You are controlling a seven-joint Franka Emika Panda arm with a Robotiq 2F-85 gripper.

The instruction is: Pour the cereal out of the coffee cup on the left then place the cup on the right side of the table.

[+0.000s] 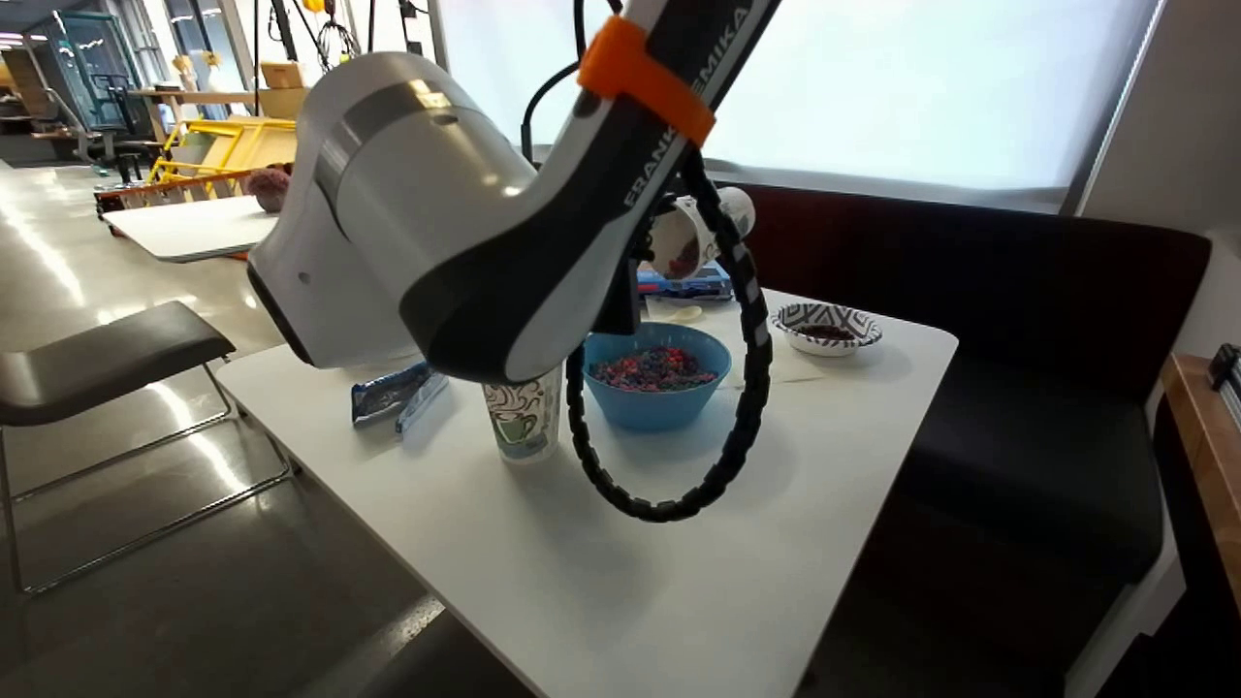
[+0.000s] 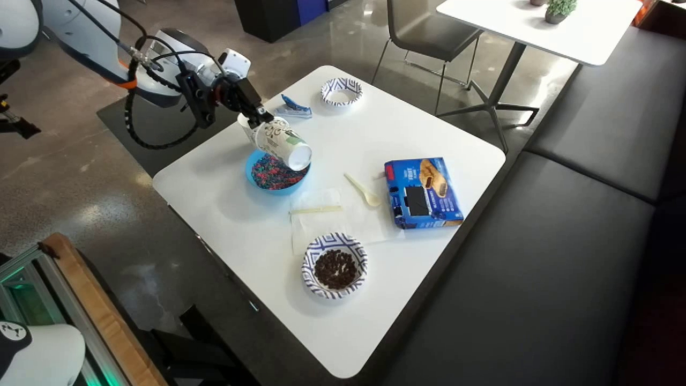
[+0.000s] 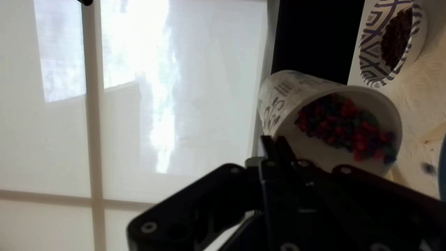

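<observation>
My gripper (image 2: 266, 119) is shut on the rim wall of a patterned white paper coffee cup (image 2: 281, 142). In the wrist view the fingertips (image 3: 275, 139) pinch the cup's side (image 3: 285, 94) at its mouth. The cup is tilted on its side in the air above the blue bowl (image 2: 252, 172). Red, blue and green cereal (image 3: 348, 127) lies inside it toward the mouth. A small blurred dark spot (image 3: 428, 169) shows between cup and bowl. The blue bowl (image 1: 650, 412) holds similar cereal and stands on the white table (image 1: 659, 591). The arm partly hides the cup in an exterior view (image 1: 676, 242).
A second cup (image 1: 524, 427) stands upright beside the blue bowl. A patterned bowl with dark cereal (image 2: 312, 268), another patterned bowl (image 2: 327, 96), a blue box (image 2: 399, 201), a spoon (image 2: 370, 198), napkins (image 2: 311, 225) and a blue wrapper (image 2: 295, 111) are on the table.
</observation>
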